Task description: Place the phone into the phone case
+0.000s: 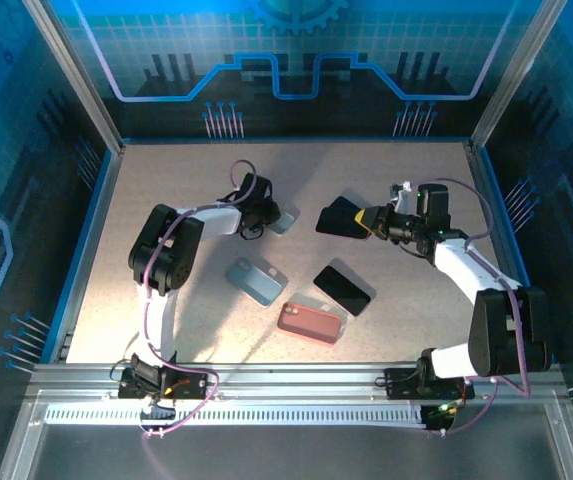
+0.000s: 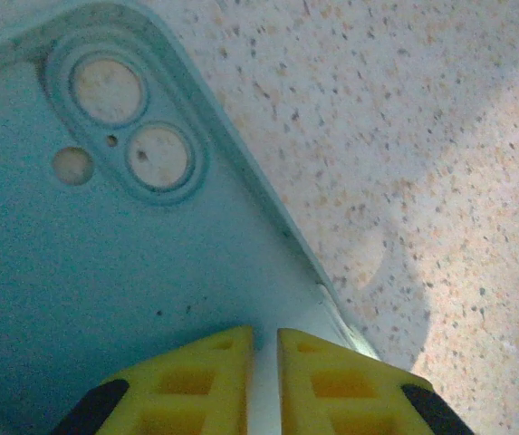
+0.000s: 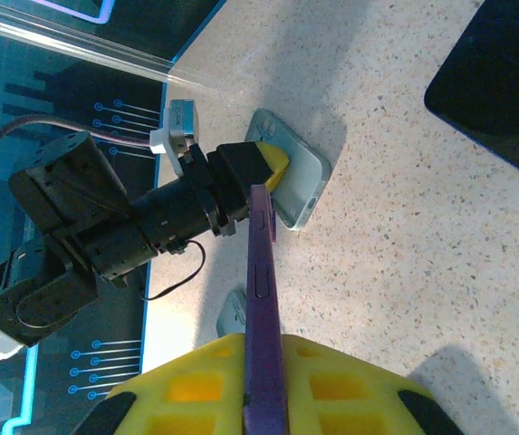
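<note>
Under left end effector [image 2: 264, 352], case [image 2: 60, 272] half-hidden

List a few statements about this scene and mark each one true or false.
The left hand is shut on the edge of a pale teal rubbery phone case. True.
The right hand is empty. False: it grips a slim purple phone by its edge.
A salmon-red phone case lies flat on the speckled table. True.
The black rectangular phone on the table sits inside that salmon-red case. False: it lies bare beside it.
</note>
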Robot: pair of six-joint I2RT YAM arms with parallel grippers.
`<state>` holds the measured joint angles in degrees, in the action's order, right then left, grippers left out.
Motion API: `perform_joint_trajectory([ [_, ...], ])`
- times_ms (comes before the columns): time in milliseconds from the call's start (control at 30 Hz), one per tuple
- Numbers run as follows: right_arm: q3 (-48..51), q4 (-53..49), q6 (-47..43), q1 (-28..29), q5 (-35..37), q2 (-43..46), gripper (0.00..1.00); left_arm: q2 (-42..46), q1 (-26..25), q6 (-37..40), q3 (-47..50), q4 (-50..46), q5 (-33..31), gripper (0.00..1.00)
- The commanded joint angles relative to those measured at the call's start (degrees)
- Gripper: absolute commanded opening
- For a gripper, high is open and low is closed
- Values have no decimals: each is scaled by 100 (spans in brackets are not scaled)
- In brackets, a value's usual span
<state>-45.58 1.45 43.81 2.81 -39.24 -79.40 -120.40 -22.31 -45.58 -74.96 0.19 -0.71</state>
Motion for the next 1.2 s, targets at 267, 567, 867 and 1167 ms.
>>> perform_joint_trajectory([
  [267, 292, -297, -195, -85, -67, 573, 0, 281, -853, -2067, 1099, 547, 205, 13],
  [567, 674, -246, -176, 348, 230, 531, 0, 1147, -873, -2088, 1434, 780, 5, 15],
  [867, 737, 226, 95, 720, 336, 242, 0, 801, -6, -739, 463, 211, 318, 21],
  [1167, 608, 495, 212, 889, 491, -265, 0, -338, 113, 327, -759, -117, 422, 25],
])
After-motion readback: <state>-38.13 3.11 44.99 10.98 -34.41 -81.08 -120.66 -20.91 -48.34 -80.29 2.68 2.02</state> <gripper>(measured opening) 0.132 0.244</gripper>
